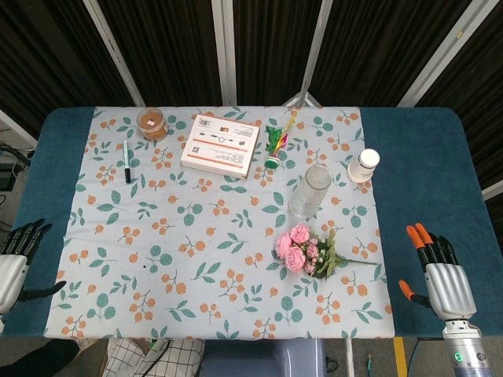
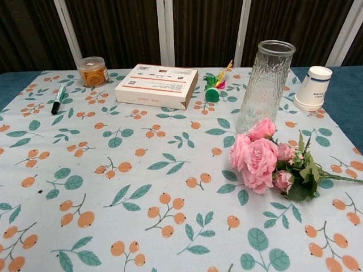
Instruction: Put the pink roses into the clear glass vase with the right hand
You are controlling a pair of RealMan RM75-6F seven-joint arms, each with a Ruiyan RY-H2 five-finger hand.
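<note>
Right hand (image 1: 444, 271) empty, fingers apart; left hand (image 1: 14, 255) likewise. Pink roses (image 2: 258, 156) beside vase (image 2: 264, 85). Box (image 2: 157, 85) print unreadable.

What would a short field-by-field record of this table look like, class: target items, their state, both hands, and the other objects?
roses: pink roses lying flat on the cloth, blooms toward the vase, stems pointing right
vase: clear glass vase upright, nothing in it, just behind the roses
right hand: right hand raised over the table edge, fingers apart, holding nothing
left hand: left hand at the opposite edge, also holding nothing
others: box, marker, jar, white cup, shuttlecock
</note>
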